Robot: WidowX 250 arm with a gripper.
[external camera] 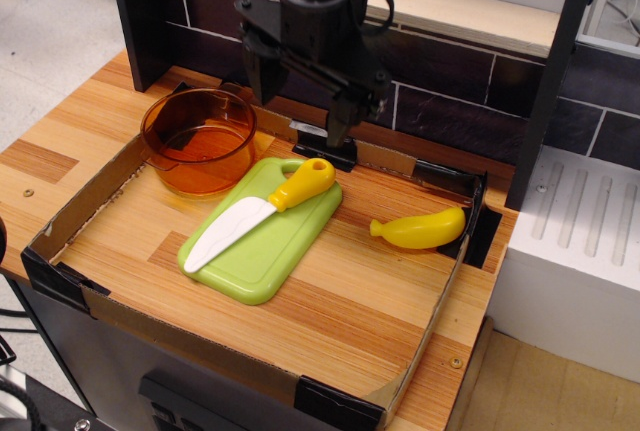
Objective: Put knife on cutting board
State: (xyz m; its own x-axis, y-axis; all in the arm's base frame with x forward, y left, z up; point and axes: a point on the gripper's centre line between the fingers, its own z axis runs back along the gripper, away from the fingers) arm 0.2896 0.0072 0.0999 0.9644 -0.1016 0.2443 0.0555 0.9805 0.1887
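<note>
The knife [262, 211], with a white blade and a yellow handle, lies flat on the light-green cutting board [275, 256]. Its handle points to the far right and its blade tip to the near left. My gripper [298, 101] hangs above the far end of the board, over the knife handle and clear of it. Its jaws are apart and hold nothing.
An orange transparent pot [197, 141] stands just left of the board's far end. A yellow banana-shaped toy [420, 228] lies to the right. A low cardboard wall [440, 301] rims the wooden work area. A black tiled wall [450, 91] and shelf stand behind.
</note>
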